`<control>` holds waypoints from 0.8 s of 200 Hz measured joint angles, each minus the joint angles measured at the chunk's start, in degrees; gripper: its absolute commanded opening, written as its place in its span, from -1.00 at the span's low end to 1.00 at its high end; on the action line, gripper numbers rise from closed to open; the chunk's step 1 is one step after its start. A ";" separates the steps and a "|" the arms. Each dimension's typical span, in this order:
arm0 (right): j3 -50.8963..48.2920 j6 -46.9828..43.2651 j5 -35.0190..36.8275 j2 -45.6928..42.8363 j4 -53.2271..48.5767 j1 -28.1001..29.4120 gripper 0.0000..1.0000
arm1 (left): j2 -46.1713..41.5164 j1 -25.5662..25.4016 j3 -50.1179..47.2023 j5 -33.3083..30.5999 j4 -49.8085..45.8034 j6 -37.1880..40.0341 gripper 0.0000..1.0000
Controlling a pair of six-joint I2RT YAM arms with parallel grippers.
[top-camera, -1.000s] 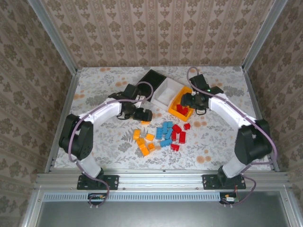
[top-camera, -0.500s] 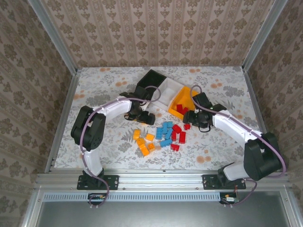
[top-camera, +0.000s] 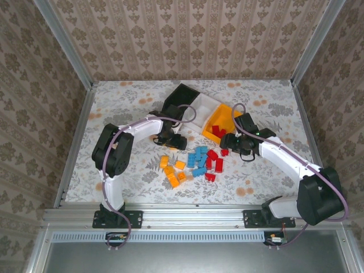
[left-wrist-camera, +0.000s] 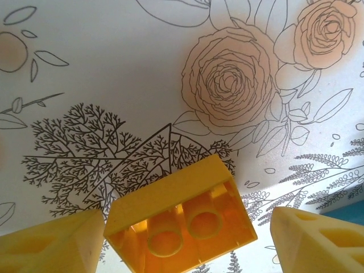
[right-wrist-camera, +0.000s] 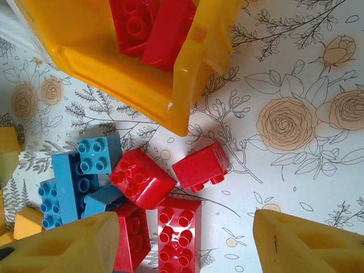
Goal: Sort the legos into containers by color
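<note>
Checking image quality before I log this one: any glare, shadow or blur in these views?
Top external: even light, sharp throughout. Left wrist: the orange brick glows, and the tablecloth print is crisp. Right wrist: glare spots on the red bricks; the orange-yellow bin casts a shadow.
</note>
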 measured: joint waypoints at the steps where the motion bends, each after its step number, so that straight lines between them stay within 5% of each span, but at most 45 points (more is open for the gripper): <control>1: 0.00 0.02 0.00 0.00 0.02 0.00 0.28 | 0.00 0.00 0.00 0.00 0.00 -0.02 0.50; 86: -1.90 1.07 0.00 -1.05 0.22 1.36 0.29 | 0.68 0.00 0.00 -0.20 0.22 -0.24 0.07; 160: -2.25 1.31 0.02 -1.75 0.26 1.46 0.29 | 0.55 0.07 0.00 0.09 0.50 -0.11 0.05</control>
